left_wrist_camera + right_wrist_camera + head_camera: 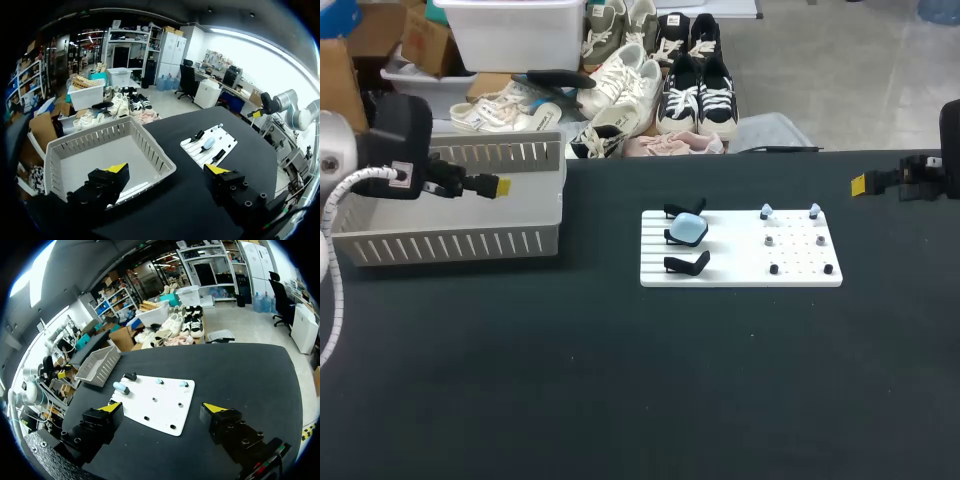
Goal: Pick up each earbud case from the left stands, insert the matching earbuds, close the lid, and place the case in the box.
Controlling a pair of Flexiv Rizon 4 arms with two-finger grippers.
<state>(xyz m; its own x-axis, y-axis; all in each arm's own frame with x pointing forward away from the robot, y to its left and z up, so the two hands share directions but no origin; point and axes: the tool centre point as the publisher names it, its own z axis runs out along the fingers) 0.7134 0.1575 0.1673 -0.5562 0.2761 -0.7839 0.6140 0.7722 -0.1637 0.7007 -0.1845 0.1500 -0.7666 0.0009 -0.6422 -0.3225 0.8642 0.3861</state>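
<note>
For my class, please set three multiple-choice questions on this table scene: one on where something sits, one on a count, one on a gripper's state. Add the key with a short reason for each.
1. On which of the three black stands does the light-blue earbud case sit?
A) the one nearest the robot
B) the middle one
C) the farthest one

2. How many light-blue earbuds stand on the white board?
A) none
B) two
C) four

3. The left gripper is:
A) open and empty
B) shut on the case
C) shut on an earbud

Key:
1 B: the case rests on the middle stand, and the other two are bare.
2 B: two earbuds stand at the board's far edge, and the other pegs are bare.
3 A: its yellow tips stand wide apart with nothing held between them.
</note>
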